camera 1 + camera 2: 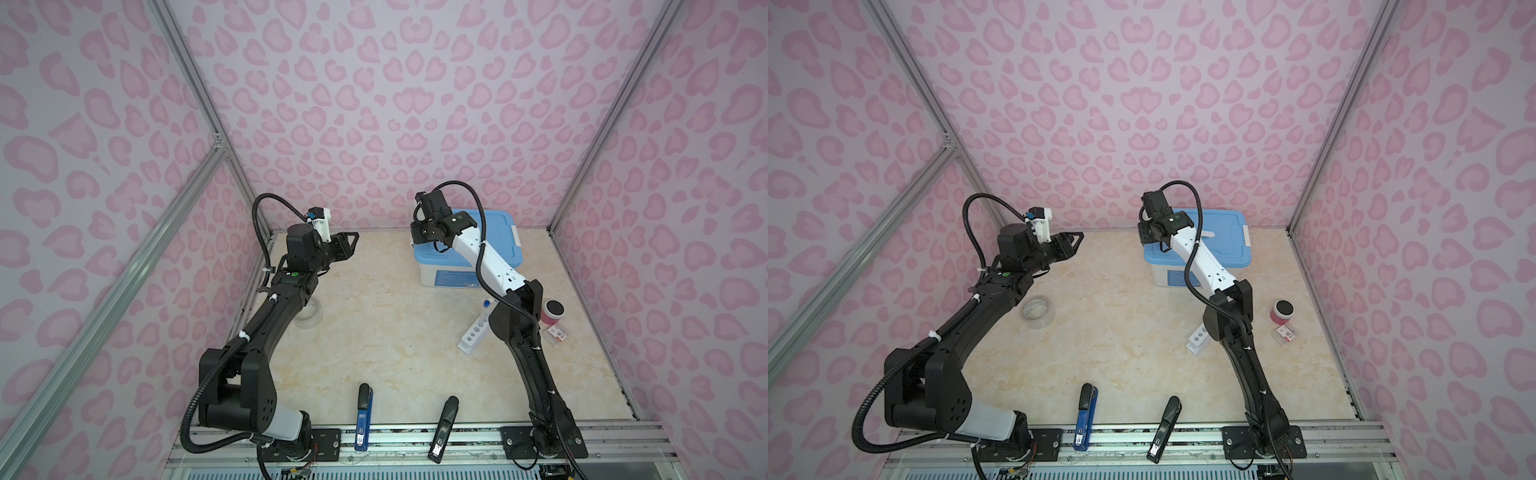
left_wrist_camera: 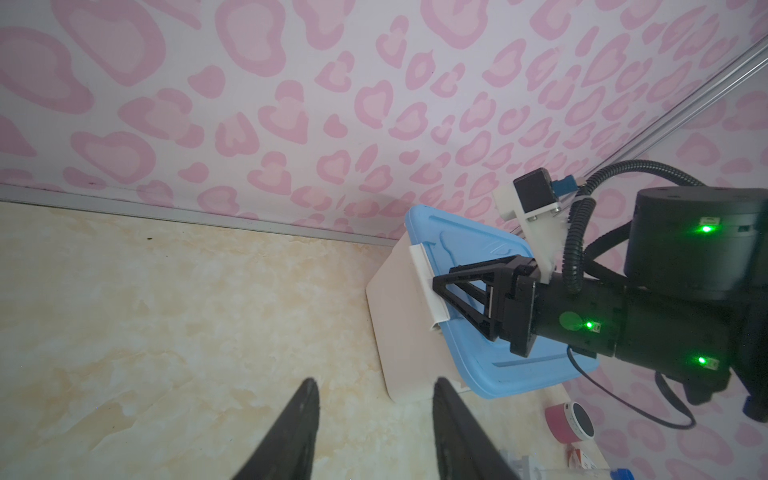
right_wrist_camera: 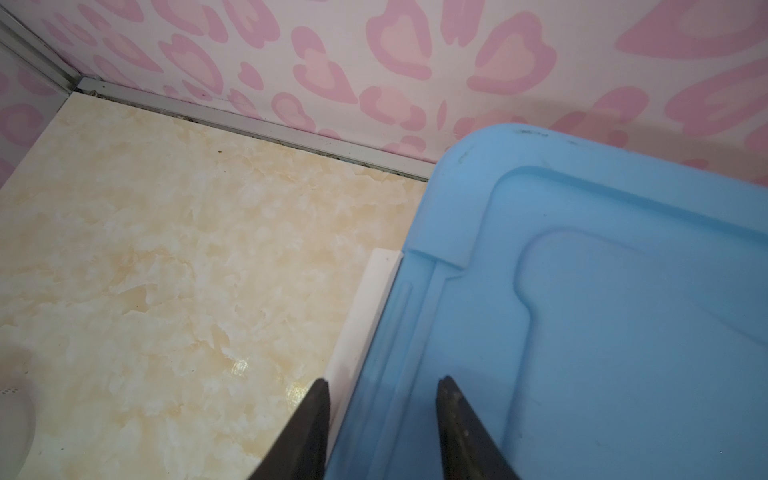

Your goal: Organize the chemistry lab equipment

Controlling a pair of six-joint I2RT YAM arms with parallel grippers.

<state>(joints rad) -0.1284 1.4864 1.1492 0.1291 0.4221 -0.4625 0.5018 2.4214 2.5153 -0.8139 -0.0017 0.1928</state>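
Left jaws: parted and empty, above the counter [image 1: 374, 316] near the back wall.
Tape roll [image 1: 1038, 312]: lying flat beside the left arm.
Staplers: blue stapler [image 1: 363, 415] and black stapler [image 1: 444, 428] at the front edge.
Right jaws: parted, astride the white latch [image 3: 359, 328] of the blue-lidded box [image 1: 503, 232].
Rack [image 1: 473, 334]: right of centre, partly behind the right arm, with a blue-capped test tube [image 1: 487, 306] at its far end.

Walls [image 1: 374, 104] are pink leopard-heart print, worktop [image 1: 374, 332] creamy marble, white box [image 1: 428, 275] with baby-blue lid [image 1: 503, 232], white rack [image 1: 473, 334], a blue stapler [image 1: 363, 424] and a black stapler [image 1: 444, 424].
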